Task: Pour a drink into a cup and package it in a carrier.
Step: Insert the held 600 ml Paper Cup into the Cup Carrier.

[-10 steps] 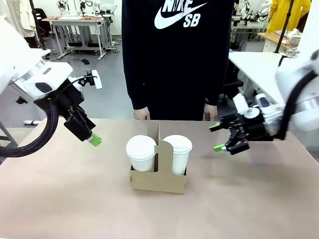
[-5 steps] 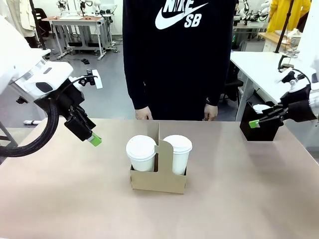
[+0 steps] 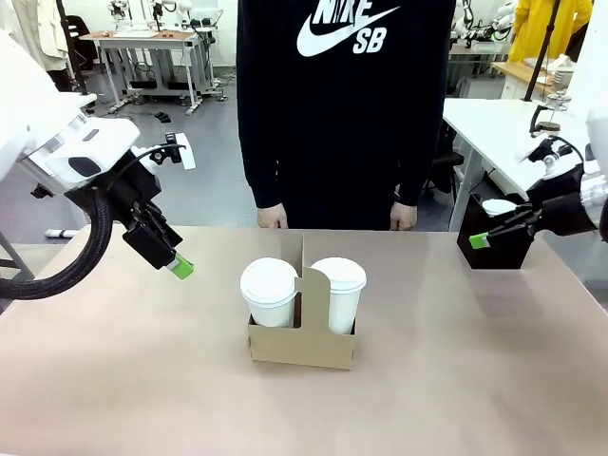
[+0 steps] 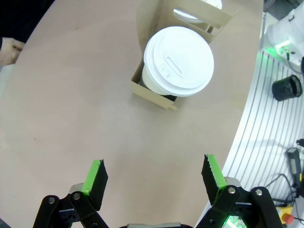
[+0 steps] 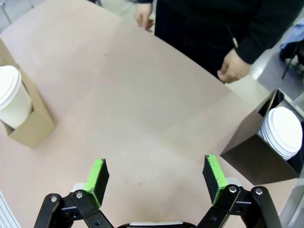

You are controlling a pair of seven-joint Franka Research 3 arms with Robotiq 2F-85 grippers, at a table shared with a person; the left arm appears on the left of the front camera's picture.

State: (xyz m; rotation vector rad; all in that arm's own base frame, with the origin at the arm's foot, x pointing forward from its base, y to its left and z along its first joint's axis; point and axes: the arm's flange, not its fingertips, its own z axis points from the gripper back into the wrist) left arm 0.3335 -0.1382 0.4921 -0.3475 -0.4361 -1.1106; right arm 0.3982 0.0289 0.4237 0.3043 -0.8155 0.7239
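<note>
Carrier [image 3: 302, 334] sits mid-table [image 3: 142, 380], landmark for everything else. Two white lidded cups in it: one cup [image 3: 269, 292] in the slot on the robot's left of the handle panel, second cup [image 3: 338, 293] in the slot on the right. Both upright, lids on.

Left gripper [image 3: 179, 268] hangs above the table, well to the left of the carrier, touching nothing. Left wrist view: fingers [image 4: 96, 179] spread fully wide, nothing between them, bare tabletop under them, carrier [image 4: 151, 93] ahead with the near cup lid [image 4: 179, 58] seen from above.

Right gripper [image 3: 480, 239] is far right of the carrier, up beside the small black box [image 3: 494, 246] at the table's right-far edge; the box holds a stack of white lids [image 5: 284, 131]. Right wrist view: fingers [image 5: 214, 176] wide apart, empty, over bare table, carrier corner [image 5: 29, 128] at far left of that view.

Person stands at the far side behind the carrier, dark top; both hands rest at the table edge, one hand [image 3: 272, 218] and the other hand [image 3: 403, 216], loosely curled, holding nothing, well apart from the carrier.

Drink itself can't be seen, cups are lidded.
</note>
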